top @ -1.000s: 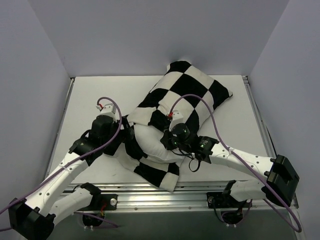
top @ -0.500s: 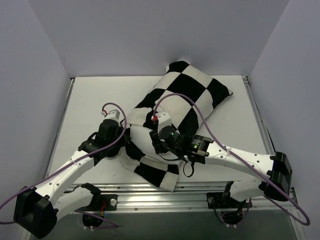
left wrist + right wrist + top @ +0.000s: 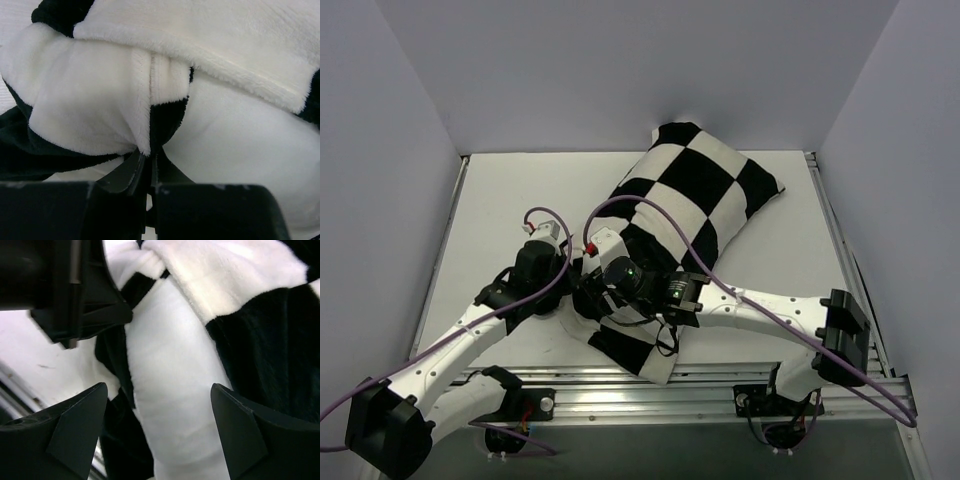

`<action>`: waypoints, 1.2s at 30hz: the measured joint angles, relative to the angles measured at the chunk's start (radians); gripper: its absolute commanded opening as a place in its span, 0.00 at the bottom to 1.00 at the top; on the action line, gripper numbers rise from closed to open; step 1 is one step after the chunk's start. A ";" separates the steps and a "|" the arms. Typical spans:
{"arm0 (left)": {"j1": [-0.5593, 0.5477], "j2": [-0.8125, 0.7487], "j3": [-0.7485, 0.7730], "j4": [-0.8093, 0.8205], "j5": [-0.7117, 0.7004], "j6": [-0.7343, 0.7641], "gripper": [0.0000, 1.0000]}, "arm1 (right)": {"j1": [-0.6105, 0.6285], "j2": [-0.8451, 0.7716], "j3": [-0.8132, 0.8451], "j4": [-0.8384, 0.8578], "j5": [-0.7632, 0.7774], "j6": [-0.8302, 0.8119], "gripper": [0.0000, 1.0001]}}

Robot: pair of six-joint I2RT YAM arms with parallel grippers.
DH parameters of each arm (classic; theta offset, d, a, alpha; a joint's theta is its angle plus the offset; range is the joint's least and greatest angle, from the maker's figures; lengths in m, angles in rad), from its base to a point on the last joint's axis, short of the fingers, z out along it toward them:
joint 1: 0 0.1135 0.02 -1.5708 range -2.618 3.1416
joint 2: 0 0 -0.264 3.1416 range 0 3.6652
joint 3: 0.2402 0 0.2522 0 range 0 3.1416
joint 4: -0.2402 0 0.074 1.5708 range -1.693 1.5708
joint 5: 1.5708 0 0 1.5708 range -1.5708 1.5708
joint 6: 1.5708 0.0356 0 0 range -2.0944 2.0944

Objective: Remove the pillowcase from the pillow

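Change since a second ago: right claw (image 3: 160, 435) has swung left across the pillowcase (image 3: 695, 195) and opened; left claw (image 3: 147, 162) has closed.
Left claw: I see it pinched shut on a seam fold of the pillowcase at its near, open end.
Right claw: fingers wide apart above the bare pillow (image 3: 165, 390), gripping nothing.
Pillow: lies diagonally on the counter (image 3: 510, 190), far end toward the right rear corner, mostly cased; a white bulge shows between the claws.

White arms (image 3: 450, 350) with black joints (image 3: 845, 340), purple cables (image 3: 642, 201), apparently black fingers (image 3: 75, 432).
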 measured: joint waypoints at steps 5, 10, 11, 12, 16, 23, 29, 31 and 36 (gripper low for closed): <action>0.000 -0.008 -0.003 0.001 0.002 -0.002 0.08 | -0.075 0.101 -0.055 0.071 -0.012 -0.026 0.81; 0.000 -0.009 -0.005 0.001 0.006 -0.003 0.08 | -0.106 0.145 -0.101 0.148 -0.007 -0.039 0.74; 0.000 -0.010 -0.005 0.000 0.006 -0.003 0.08 | -0.106 0.148 -0.105 0.159 -0.003 -0.042 0.59; 0.000 -0.010 -0.005 0.000 0.006 -0.003 0.08 | -0.107 0.151 -0.108 0.166 0.001 -0.048 0.25; 0.000 -0.018 -0.005 -0.006 0.006 -0.006 0.08 | -0.127 0.162 -0.110 0.178 0.014 -0.039 0.00; -0.001 -0.064 0.018 -0.073 -0.027 -0.018 0.05 | -0.178 0.108 -0.126 0.144 0.003 0.019 0.00; -0.002 -0.124 0.044 -0.137 -0.076 -0.035 0.03 | -0.309 -0.027 -0.141 0.056 -0.078 0.078 0.00; -0.002 -0.142 0.044 -0.148 -0.089 -0.051 0.03 | -0.349 -0.079 -0.146 0.032 -0.129 0.091 0.00; -0.002 -0.150 0.036 -0.157 -0.128 -0.103 0.03 | -0.406 -0.211 -0.151 -0.014 -0.229 0.097 0.00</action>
